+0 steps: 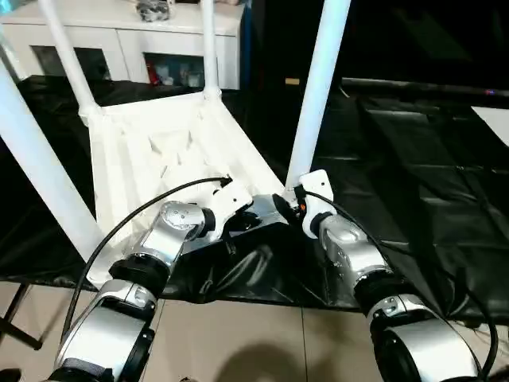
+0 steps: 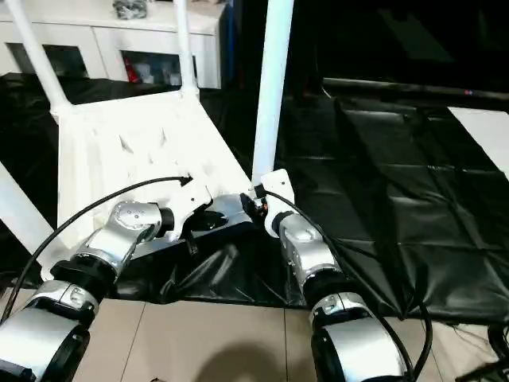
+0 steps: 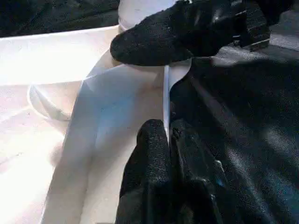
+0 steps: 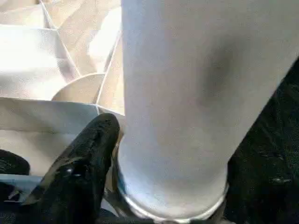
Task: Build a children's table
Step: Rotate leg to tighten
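The left gripper (image 3: 167, 140) pinches the tabletop (image 1: 151, 151) rim beside the near corner socket, steadying it. The right gripper (image 4: 140, 186) clasps the leg (image 1: 318, 87) base at that socket, apparently to seat it.

Black sheeting (image 1: 413, 183) is covering the surface, wrinkling and catching dull glints of light. Behind it a white cabinet (image 1: 119, 40) is standing against the back, its dark glass doors (image 1: 171, 68) showing small items inside. Beige floor tiles (image 1: 262, 342) are showing below the sheeting's near edge. The far right is lying in darkness.
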Available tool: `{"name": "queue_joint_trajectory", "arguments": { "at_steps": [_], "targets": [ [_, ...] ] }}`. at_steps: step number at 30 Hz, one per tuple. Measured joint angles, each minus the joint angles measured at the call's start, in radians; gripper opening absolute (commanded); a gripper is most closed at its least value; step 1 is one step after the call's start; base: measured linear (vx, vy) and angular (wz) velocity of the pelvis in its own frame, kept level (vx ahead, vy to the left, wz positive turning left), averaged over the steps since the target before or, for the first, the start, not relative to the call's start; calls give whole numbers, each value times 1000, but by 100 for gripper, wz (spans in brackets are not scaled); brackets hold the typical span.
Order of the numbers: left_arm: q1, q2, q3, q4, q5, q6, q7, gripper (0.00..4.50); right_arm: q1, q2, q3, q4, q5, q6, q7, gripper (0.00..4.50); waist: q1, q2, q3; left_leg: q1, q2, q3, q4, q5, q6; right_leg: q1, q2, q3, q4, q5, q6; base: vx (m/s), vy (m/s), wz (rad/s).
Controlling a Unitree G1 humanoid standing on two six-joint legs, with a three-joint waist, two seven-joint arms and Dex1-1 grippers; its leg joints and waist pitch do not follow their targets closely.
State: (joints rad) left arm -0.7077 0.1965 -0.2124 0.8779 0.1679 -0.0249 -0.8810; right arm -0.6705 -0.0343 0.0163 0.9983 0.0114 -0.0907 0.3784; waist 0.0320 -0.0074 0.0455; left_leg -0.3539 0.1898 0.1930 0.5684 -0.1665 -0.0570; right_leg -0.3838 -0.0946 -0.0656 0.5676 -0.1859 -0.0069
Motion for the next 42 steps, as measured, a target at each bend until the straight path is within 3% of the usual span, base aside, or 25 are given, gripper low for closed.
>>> {"name": "queue_joint_trajectory", "arguments": {
  "at_steps": [5, 7, 11, 15, 18, 23, 24, 34, 38, 42],
  "targets": [
    [5, 48, -2, -19, -28, -35, -109, 0, 10, -84, 40, -15, 14, -40, 249, 386, 1, -1, 0, -9, 0, 4, 0, -1, 2, -7, 0, 2, -2, 14, -9, 0, 0, 0],
    [14, 71, 1, -34, -55, -46, -165, 0, 10, -125, 70, -27, 13, -67, 352, 386, 5, -3, -1, -15, 1, 5, 3, -1, 2, -17, 0, 3, 10, 24, -16, 0, 0, 0],
    [20, 108, 1, -40, -80, -74, -271, 0, 9, -176, 111, -46, 8, -111, 520, 386, 30, -3, -1, -16, 15, 8, 2, 0, 1, -21, 5, -4, 20, 16, -4, 42, -44, 2],
    [26, 144, 0, -46, -104, -91, -383, 0, 1, -207, 133, -46, 13, -131, 680, 386, 49, -3, -1, -17, 17, 9, 1, 0, 2, -27, 6, -5, 34, 4, -8, 25, -27, 1],
    [26, 160, -3, -45, -106, -104, -427, 0, -10, -222, 144, -45, 15, -129, 771, 386, 56, -3, -1, -18, 17, 9, 3, 0, 1, -28, 6, -5, 34, 4, -9, 0, 0, 0],
    [26, 194, -16, -45, -118, -113, -495, 0, -35, -231, 174, -29, 15, -128, 864, 349, 57, -7, 2, -18, 17, 11, 7, -1, 0, -27, 4, -4, 36, 4, -9, 0, 0, 0],
    [26, 200, -20, -45, -120, -115, -508, 0, -39, -231, 178, -23, 15, -128, 876, 316, 58, -8, 2, -18, 17, 11, 7, -2, -1, -26, 4, -4, 36, 4, -9, 0, 0, 0],
    [25, 214, -20, -39, -121, -129, -524, 0, -40, -200, 157, -10, 26, -92, 893, 274, 58, -10, 3, -16, 17, 12, 8, -1, -2, -26, 4, -4, 40, 4, -9, 0, 0, 0],
    [13, 188, -18, -30, -87, -112, -393, 0, -19, -172, 120, -10, 30, -85, 720, 272, 56, -11, 2, -12, 17, 12, 8, 0, -5, -24, 3, -3, 42, 5, -10, 0, 0, 0],
    [4, 133, -12, -27, -61, -65, -257, 0, 4, -134, 79, -9, 23, -74, 488, 272, 41, -11, 3, -11, 16, 11, 8, 1, -7, -24, 3, -2, 42, 2, -5, 0, 0, 0]
  ]
}}
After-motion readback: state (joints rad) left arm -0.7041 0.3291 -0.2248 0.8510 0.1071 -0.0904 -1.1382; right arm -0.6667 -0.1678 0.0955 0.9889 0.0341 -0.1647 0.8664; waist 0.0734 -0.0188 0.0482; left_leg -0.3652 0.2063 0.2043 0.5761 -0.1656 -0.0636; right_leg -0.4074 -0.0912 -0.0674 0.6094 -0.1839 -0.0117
